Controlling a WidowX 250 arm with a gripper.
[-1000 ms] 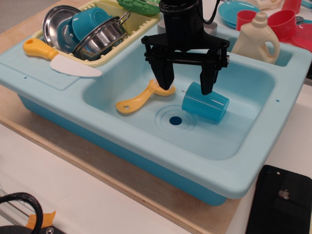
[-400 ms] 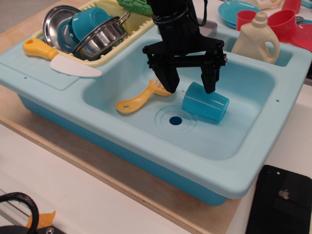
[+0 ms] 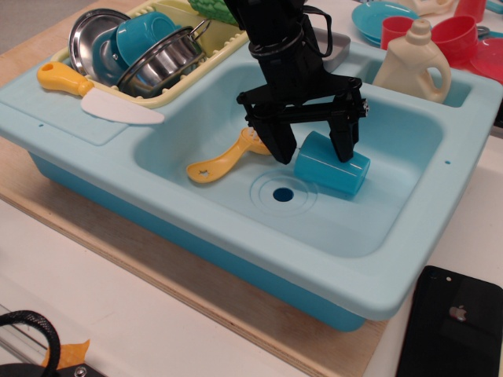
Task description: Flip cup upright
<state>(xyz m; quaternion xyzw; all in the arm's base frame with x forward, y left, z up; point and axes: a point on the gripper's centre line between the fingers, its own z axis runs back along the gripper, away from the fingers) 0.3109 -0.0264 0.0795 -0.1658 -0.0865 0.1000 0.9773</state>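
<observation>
Lay on its side on the floor of the sink basin [image 3: 236, 94]: cup [image 3: 334, 167], medium-blue smooth plastic, slightly tapered, no handle, just right of the round drain [image 3: 283, 194]. Pointed its open end toward the left rear, its closed base toward the right front.

Hung directly above the cup's open end: black tool [image 3: 313, 148], spread wide, one finger [image 3: 280, 140] left of the open end, the other in front of the cup's upper side. Gripped nothing; contact between fingers and cup could not be told.

Rested left of the drain, well apart from the cup: yellow plastic brush [image 3: 224, 160], with a hole at its handle end.

Held in the pale yellow dish rack [image 3: 224, 41]: shiny steel bowls [image 3: 157, 59] and a teal cup [image 3: 145, 33]. Lay on the left ledge: plastic knife [image 3: 94, 96], yellow handle, white blade.

Stood at the far right corner: cream detergent bottle [image 3: 415, 63], moulded handle, with red cups [image 3: 456, 38] behind. Lay on the tabletop [image 3: 157, 338] at lower right: black phone [image 3: 452, 326], glossy.
</observation>
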